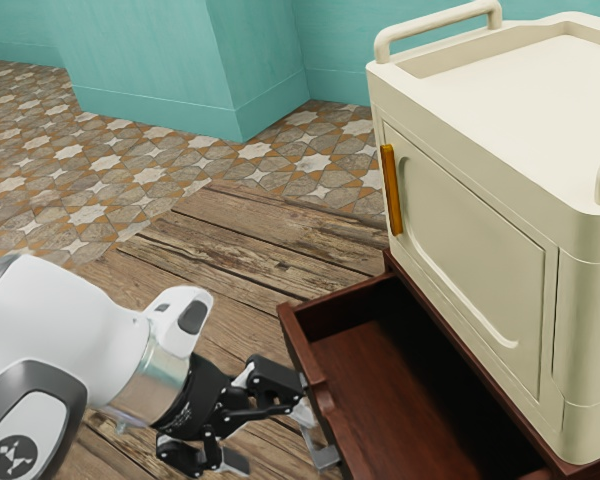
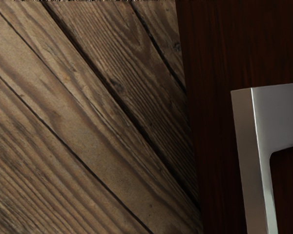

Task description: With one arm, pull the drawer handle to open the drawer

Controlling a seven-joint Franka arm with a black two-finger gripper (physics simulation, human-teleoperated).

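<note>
- The counter (image 1: 250,245) spreads under everything, its planks running out toward a tiled floor (image 1: 40,150).
- The cream cabinet (image 1: 470,250) stands at the exterior view's right, its door closed.
- Below that door, the dark red drawer (image 1: 380,400) is out, and I can see well inside.
- My gripper (image 1: 276,438) is in front of the drawer, its fingers (image 1: 234,461) spread apart.
- The gray handle (image 2: 249,146) is on the drawer's front, close by one fingertip; I can't tell whether they touch.
- An amber pull (image 1: 391,190) stands upright on the door.
</note>
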